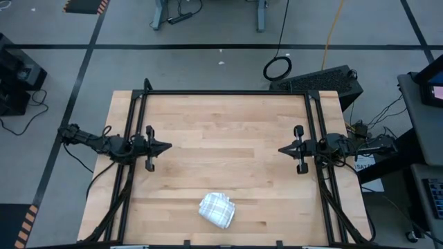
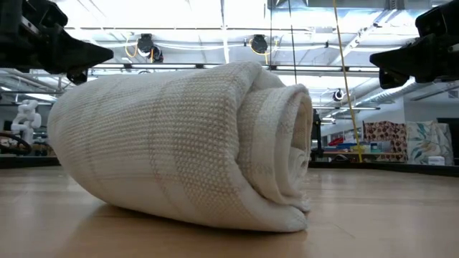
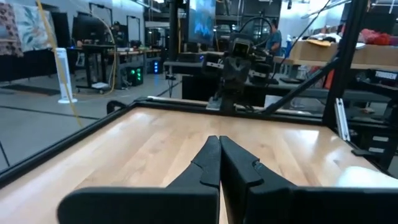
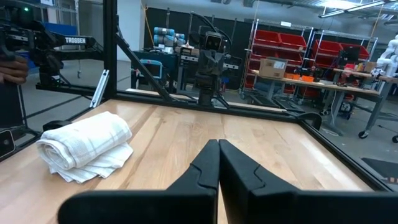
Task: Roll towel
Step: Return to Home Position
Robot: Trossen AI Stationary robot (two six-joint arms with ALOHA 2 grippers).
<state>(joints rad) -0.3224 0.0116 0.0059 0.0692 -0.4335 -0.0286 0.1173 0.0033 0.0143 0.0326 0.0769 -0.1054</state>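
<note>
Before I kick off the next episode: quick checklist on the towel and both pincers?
1. Towel rolled: ok, the spiral end shows in the low view.
2. Roll tidy: not ok, loose layers stick out under it in the right wrist view.
3. Towel fully on the table: ok, though it lies near the edge at the bottom of the high view.
4. Left pincer shut and empty: ok, at the table's left side, apart from the towel.
5. Right pincer shut and empty: ok, at the table's right side, apart from the towel.
6. Roll holds unaided: ok.
</note>
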